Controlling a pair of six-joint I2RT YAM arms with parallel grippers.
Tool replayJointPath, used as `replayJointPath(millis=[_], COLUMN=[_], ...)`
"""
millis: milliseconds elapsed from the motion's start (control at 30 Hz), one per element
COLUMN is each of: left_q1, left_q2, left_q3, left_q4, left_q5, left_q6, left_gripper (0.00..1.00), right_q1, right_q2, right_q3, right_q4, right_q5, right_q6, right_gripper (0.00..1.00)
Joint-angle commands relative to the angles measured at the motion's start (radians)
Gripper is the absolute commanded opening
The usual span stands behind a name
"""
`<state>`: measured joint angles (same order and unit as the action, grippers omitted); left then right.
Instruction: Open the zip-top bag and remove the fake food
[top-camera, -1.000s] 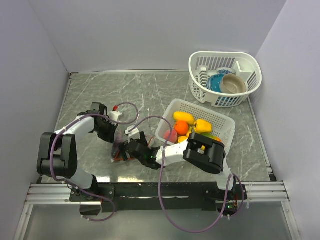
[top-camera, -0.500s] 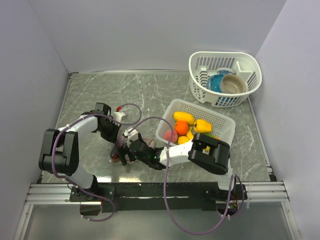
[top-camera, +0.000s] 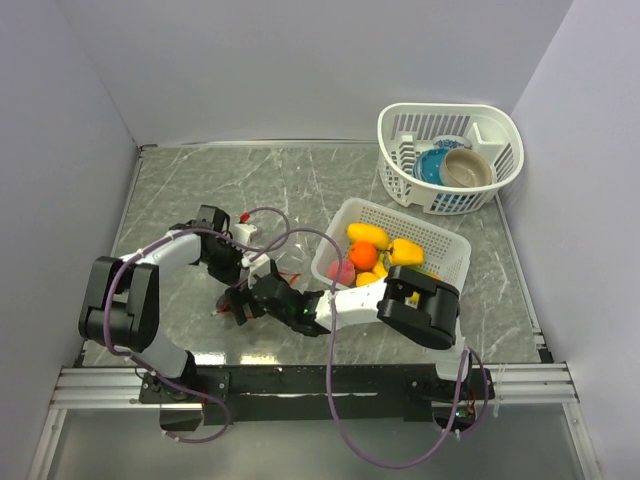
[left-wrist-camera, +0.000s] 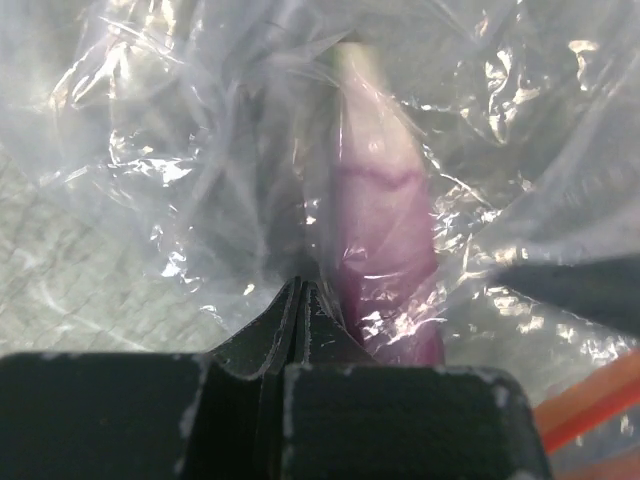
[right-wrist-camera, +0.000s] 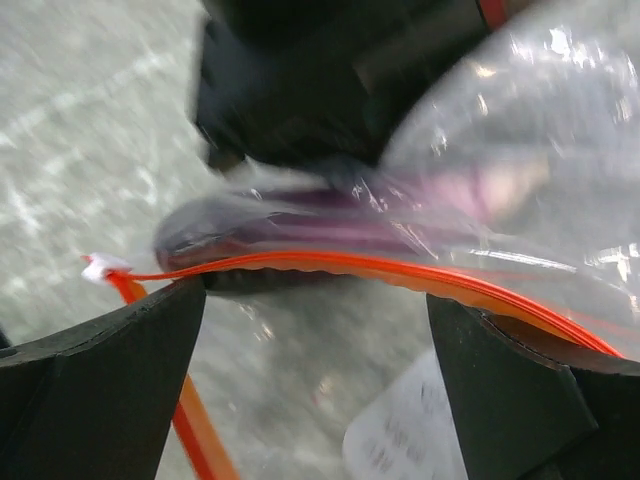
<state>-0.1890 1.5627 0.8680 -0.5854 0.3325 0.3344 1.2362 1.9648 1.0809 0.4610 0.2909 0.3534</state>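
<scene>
Zip-top bag (top-camera: 243, 300) hangs low by table's (top-camera: 300, 180) near edge, left of middle.
Its film is pinched in left gripper (left-wrist-camera: 300, 290); right gripper (right-wrist-camera: 315, 330), spread wide, straddles zip strip (right-wrist-camera: 330, 262) running crosswise; purple fake food (left-wrist-camera: 385, 260) lies just behind.

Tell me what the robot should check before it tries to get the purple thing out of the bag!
1. Left end effector shut on the zip-top bag: ok.
2. Right end effector open and ready: ok.
3. Zip strip lined up across the right end effector's gap: ok.
4. Bag mouth open wide enough: cannot tell, the view is blurred.
5. Purple fake food out of the bag: not ok, it lies inside the plastic.
6. Room left in the white basket: ok, probably.
</scene>
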Motion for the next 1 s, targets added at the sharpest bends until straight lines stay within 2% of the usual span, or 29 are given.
replayJointPath(millis=[0,133,433,600,700,733,867,967], left_q1=[-0.027,-0.032,-0.032,-0.032,-0.032,-0.032,-0.032,-0.032], left_q2=[-0.006,-0.015,-0.029,-0.027,-0.02,-0.018,-0.02,-0.015], left_q3=[0.051,0.052,0.032,0.04,0.048,0.052,0.065,0.071], left_q4=[-0.016,-0.033,-0.034,-0.034,-0.044,-0.054,-0.067,-0.074], left_q5=[0.034,0.039,0.039,0.054,0.072,0.077,0.083,0.091], left_q6=[-0.02,0.001,0.025,0.023,0.026,0.032,0.045,0.054], left_gripper=[0.01,0.01,0.01,0.01,0.01,0.01,0.01,0.01], right_q1=[-0.001,-0.003,0.0,0.014,0.031,0.035,0.034,0.031], right_q2=[0.008,0.064,0.114,0.121,0.118,0.141,0.181,0.229], right_q3=[0.086,0.151,0.111,0.09,0.112,0.166,0.241,0.312], right_q4=[0.028,-0.045,-0.114,-0.075,-0.045,-0.059,-0.059,-0.13], right_q5=[0.017,0.048,0.076,0.097,0.112,0.12,0.033,-0.001], right_q6=[-0.031,-0.054,-0.088,-0.113,-0.2,-0.244,-0.344,-0.416], right_gripper=[1.0,1.0,1.0,1.0,1.0,1.0,1.0,1.0])
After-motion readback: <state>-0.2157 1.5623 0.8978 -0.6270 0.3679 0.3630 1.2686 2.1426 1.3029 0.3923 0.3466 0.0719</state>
